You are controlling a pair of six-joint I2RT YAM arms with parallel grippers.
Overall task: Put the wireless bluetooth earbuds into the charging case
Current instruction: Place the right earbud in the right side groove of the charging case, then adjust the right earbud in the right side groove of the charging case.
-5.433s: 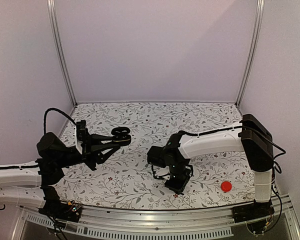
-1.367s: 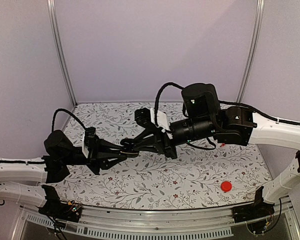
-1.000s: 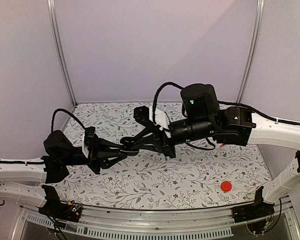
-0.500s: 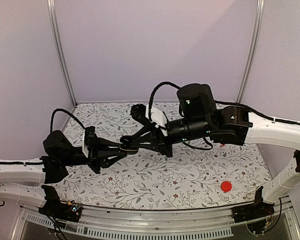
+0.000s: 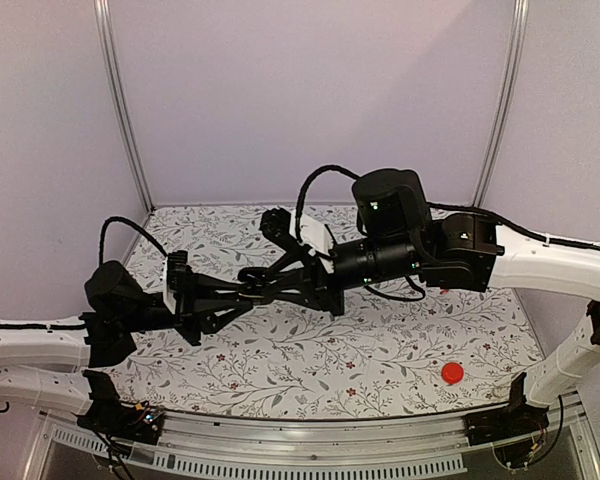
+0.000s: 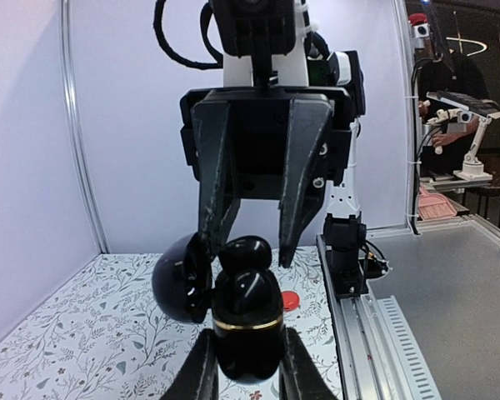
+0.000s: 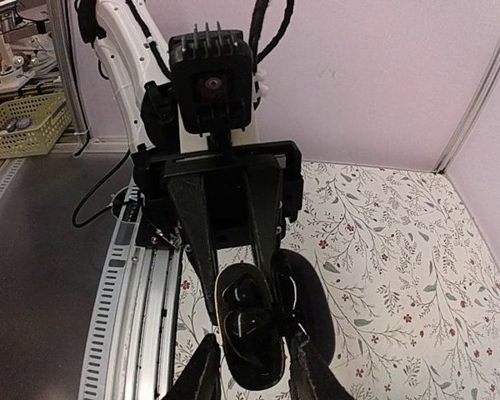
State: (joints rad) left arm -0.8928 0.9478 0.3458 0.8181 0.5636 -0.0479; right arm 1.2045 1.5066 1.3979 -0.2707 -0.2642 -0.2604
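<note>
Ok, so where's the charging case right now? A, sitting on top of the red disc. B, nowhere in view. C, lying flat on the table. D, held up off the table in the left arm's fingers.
D: the charging case, its lid open, is clamped between the left fingers above the table, while the red disc lies apart on it.

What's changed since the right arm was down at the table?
The right arm swung up and left from the table; the right gripper now meets the glossy black clamshell charging case, fingers apart around a small black earbud at its open mouth. Unchanged: the left gripper holds the open case aloft; the flat red disc stays put.
</note>
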